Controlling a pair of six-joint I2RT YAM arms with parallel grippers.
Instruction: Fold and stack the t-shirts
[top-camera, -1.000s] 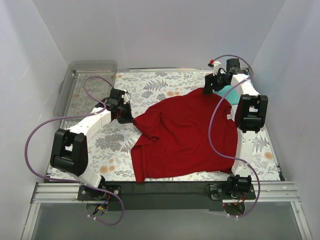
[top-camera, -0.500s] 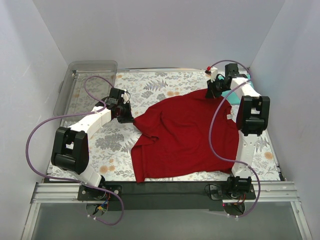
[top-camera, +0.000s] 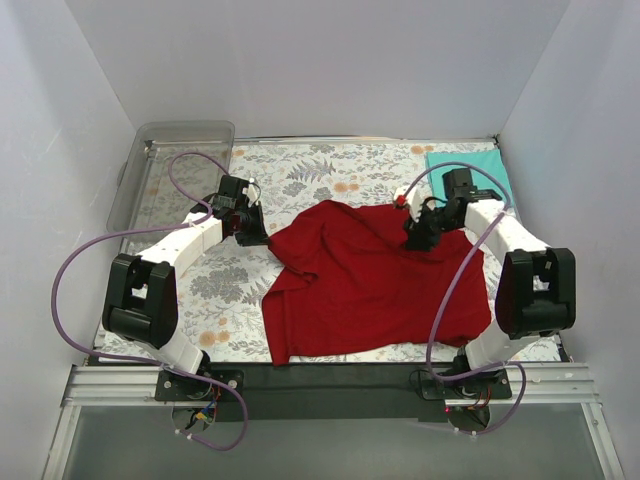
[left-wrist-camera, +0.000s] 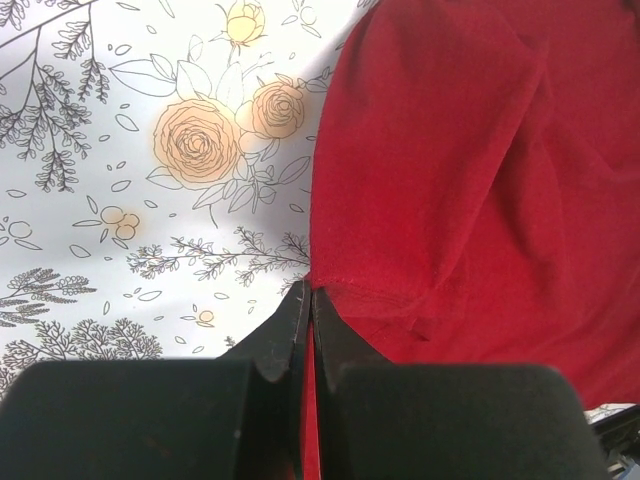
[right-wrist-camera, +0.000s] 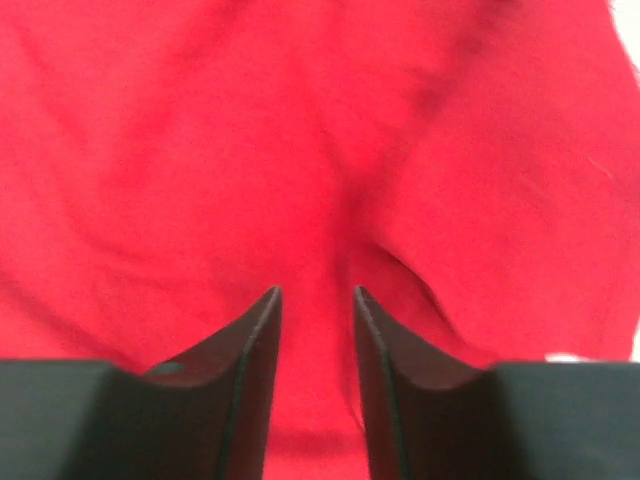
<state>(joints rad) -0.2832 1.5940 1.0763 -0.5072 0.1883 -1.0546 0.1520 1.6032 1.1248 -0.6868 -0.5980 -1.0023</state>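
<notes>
The deep red t-shirt (top-camera: 360, 290) lies rumpled across the middle of the floral table, its back right part folded inward. The teal t-shirt (top-camera: 470, 165) lies flat at the back right corner. My left gripper (top-camera: 262, 238) is at the red shirt's left tip. The left wrist view shows this left gripper (left-wrist-camera: 311, 292) shut on the hem of the red cloth (left-wrist-camera: 460, 170). My right gripper (top-camera: 413, 238) hovers over the shirt's upper right part. In the right wrist view the right gripper (right-wrist-camera: 316, 292) has its jaws apart, with red cloth (right-wrist-camera: 300, 130) beneath them.
A clear plastic bin (top-camera: 185, 130) stands at the back left corner. The floral table cover (top-camera: 300, 170) shows behind and left of the red shirt. White walls close in the table on three sides.
The right gripper moved from the back right corner toward the middle, dragging the red shirt's far right part inward and uncovering the teal shirt; its jaws then parted. The left gripper stayed put.
</notes>
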